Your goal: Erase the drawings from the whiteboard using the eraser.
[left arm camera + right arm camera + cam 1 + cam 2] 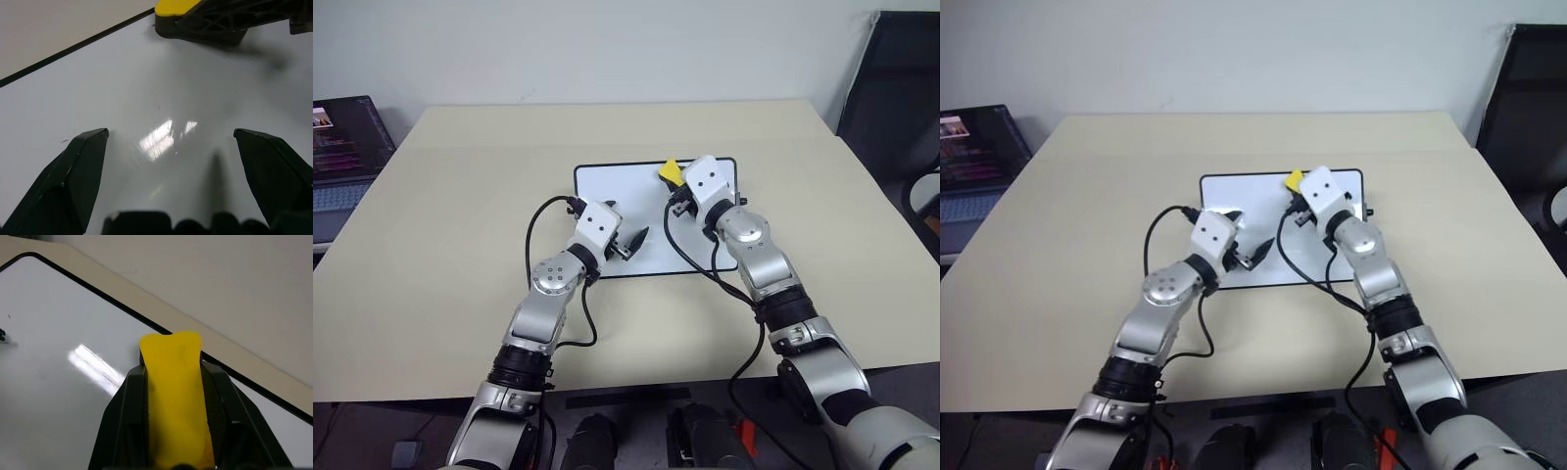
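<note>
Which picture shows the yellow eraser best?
The right wrist view: the eraser looks big there, its yellow top squeezed between the right gripper's black fingers over the whiteboard. The left wrist view catches its yellow end and black underside. Both eye views show a small yellow corner poking out.

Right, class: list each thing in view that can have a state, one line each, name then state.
eraser: gripped in the right hand, by the board's far edge.
right hand: shut on the eraser.
left hand: open, holding nothing, over the whiteboard.
whiteboard: flat on the table, nearly wiped clean.
laptop: open, screen lit.
</note>
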